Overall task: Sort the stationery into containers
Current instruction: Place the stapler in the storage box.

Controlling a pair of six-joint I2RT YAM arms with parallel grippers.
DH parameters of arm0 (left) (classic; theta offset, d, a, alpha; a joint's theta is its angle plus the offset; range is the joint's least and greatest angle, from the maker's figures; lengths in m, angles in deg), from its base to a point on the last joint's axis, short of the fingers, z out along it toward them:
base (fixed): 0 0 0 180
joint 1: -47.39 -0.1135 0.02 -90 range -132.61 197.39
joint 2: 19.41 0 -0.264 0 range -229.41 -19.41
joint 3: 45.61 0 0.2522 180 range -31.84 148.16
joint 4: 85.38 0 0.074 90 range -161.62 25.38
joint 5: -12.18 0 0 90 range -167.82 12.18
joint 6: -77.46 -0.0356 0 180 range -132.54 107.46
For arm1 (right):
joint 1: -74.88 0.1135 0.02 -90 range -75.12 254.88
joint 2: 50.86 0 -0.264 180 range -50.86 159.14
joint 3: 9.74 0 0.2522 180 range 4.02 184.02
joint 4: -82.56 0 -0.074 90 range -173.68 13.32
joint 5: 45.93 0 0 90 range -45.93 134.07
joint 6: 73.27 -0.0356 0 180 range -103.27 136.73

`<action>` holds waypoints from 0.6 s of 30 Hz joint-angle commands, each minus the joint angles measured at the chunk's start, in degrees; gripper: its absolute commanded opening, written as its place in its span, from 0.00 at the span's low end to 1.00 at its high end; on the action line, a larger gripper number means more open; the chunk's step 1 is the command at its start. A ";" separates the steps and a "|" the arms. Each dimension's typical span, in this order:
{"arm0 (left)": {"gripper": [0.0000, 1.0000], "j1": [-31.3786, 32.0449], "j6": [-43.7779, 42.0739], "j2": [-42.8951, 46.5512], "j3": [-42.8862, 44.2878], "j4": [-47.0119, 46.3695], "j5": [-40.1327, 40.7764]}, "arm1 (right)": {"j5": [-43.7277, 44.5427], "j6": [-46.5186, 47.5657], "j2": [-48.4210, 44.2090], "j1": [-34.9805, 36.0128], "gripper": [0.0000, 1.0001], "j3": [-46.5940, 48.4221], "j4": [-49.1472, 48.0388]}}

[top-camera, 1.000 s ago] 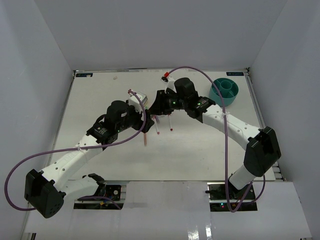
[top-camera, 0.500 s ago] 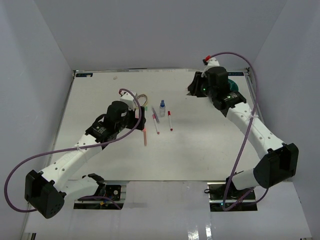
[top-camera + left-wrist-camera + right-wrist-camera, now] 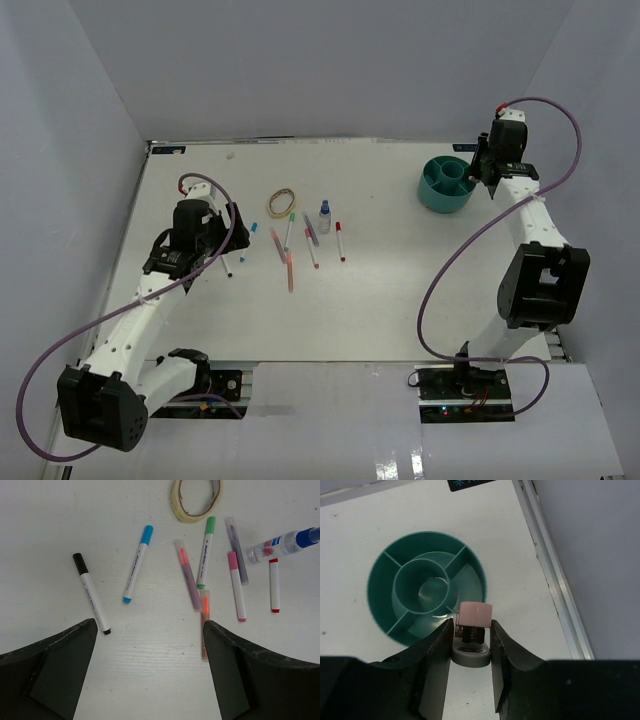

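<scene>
Several pens lie mid-table: black cap, blue cap, green cap, pink cap, red cap, plus translucent purple and orange ones. The tan roll of tape and the blue-capped bottle lie beside them. My left gripper is open and empty, just left of the pens. My right gripper is shut on the small pink-topped stapler, held above the right edge of the teal organiser, which also shows in the top view.
The table's metal right edge runs close beside the organiser. The back wall stands just behind it. The right arm stretches along the table's right side.
My right arm swung from the pens at mid-table to the organiser at the far right, carrying the stapler. My left arm drew back to the left, uncovering the pens.
</scene>
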 commanded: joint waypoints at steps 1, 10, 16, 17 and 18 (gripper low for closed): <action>0.98 -0.49 1.00 3.74 -1.31 -0.33 2.79 | 2.34 4.54 3.29 -1.10 0.08 4.45 -5.28; 0.98 -0.49 0.65 2.95 -1.67 -0.33 2.98 | -0.11 10.17 11.99 -1.89 0.08 12.10 -7.04; 0.98 -0.49 0.65 2.86 -1.67 -0.42 2.71 | -1.86 11.49 14.90 -2.51 0.08 12.46 -6.87; 0.98 -0.49 0.65 2.86 -1.67 -0.33 2.71 | -2.22 11.49 15.16 -2.59 0.08 12.29 -6.87; 0.98 -0.58 0.56 2.86 -1.67 -0.33 2.80 | -2.40 11.49 15.69 -2.68 0.08 11.85 -6.87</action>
